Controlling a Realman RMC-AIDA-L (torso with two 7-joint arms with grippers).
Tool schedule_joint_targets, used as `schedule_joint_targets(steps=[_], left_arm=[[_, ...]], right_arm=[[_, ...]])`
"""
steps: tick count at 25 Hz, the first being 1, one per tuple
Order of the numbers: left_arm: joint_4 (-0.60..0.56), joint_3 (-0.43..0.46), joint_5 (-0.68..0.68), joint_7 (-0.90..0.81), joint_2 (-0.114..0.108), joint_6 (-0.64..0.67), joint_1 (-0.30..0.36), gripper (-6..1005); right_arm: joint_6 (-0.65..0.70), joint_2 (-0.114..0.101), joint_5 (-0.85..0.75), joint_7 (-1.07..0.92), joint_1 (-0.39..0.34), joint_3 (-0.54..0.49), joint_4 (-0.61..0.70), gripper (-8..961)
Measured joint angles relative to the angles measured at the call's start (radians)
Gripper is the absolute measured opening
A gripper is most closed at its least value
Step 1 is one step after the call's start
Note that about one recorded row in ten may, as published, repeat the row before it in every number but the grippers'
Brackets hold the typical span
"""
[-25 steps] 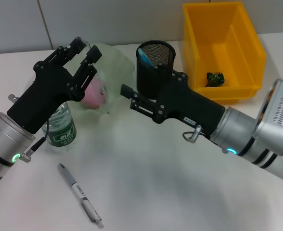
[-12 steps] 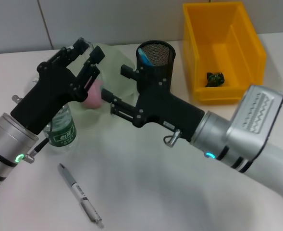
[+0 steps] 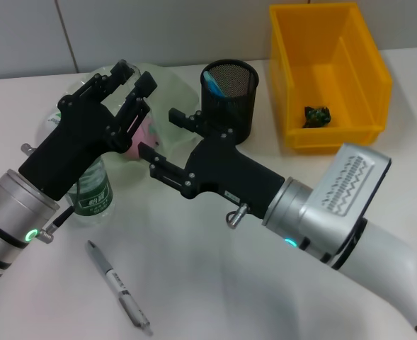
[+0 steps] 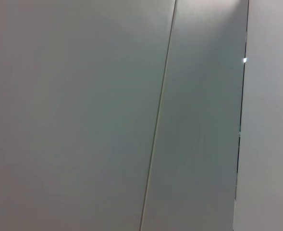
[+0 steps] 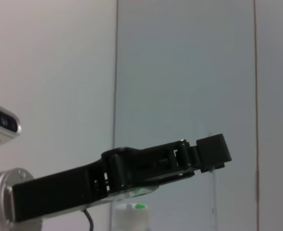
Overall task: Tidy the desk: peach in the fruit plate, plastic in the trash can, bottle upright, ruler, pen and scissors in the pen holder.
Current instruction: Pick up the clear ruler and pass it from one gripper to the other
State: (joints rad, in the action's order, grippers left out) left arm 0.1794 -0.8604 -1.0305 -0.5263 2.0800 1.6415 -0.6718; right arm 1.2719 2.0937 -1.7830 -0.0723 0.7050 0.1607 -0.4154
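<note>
Between the jaws of the left gripper [image 3: 127, 78] shows the plate [image 3: 167, 88], beside the right gripper's [image 3: 163, 134] parted jaws.

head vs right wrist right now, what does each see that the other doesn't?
Head only: the desk, pen, peach in the fruit plate, pen holder, yellow bin, and the right gripper, open, beside the plate.
Right wrist only: the bare wall panels higher up.
Both: the bottle, and the left gripper, holding the plate up.
</note>
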Motion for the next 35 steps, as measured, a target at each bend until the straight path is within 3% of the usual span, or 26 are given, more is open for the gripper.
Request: schedule_joint_targets(steps=[5,24,35], left_arm=[[0.0,0.0,0.0,0.0,0.0,0.0,0.0,403],[0.012,0.012,0.0,0.025,0.0,-0.006,-0.006,403],[0.019,0.024,-0.002,0.041,0.0,-0.017,-0.01,403]], right_arm=[[-0.023,0.0,-0.004,0.046,-0.006,-0.052,-0.031,689],[-0.058,0.0,-0.007,0.048,0.005,-0.073,-0.044,688],[-0.076,0.0,-0.014,0.048,0.01,-0.084,-0.051,581]])
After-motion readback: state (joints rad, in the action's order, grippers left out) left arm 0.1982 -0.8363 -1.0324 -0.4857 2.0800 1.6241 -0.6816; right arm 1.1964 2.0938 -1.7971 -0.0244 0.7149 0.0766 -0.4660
